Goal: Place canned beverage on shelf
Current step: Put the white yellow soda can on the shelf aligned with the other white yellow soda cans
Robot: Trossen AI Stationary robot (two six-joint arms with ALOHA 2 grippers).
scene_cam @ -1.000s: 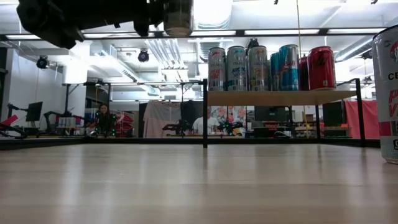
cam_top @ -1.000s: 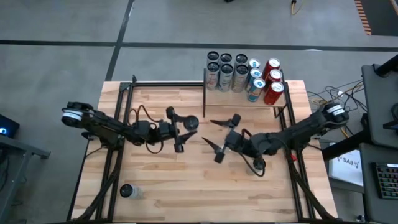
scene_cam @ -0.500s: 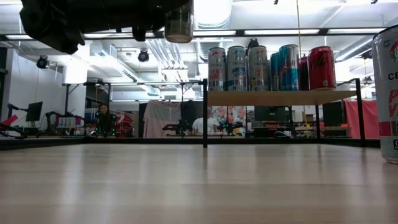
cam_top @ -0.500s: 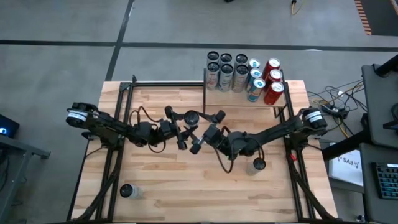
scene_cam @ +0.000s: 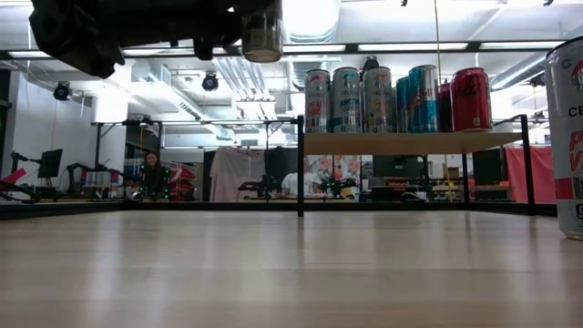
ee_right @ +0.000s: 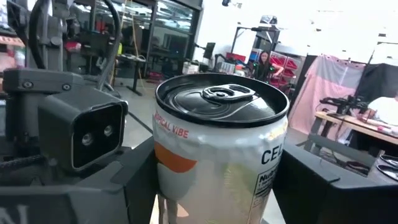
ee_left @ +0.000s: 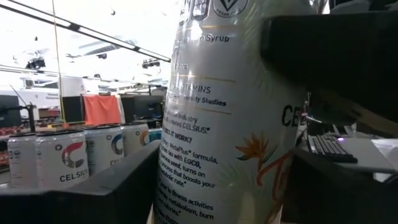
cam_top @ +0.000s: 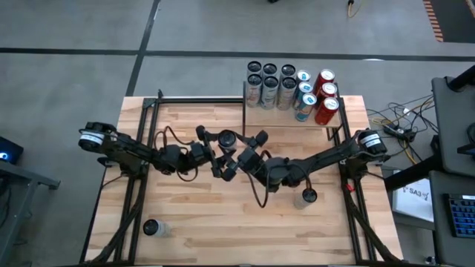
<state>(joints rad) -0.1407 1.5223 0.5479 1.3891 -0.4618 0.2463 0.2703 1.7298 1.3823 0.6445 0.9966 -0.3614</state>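
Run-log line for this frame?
stage: handover | can: aloft mid-table, between left tool and right tool | shelf: stocked, this can not yet placed

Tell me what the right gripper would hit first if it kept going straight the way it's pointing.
The white can between its fingers; the right gripper already straddles it. Just beyond is the left gripper, holding the same can, with its wrist camera behind.

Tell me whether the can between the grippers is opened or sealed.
Sealed: the can shows its pull tab lying flat on an unbroken lid.
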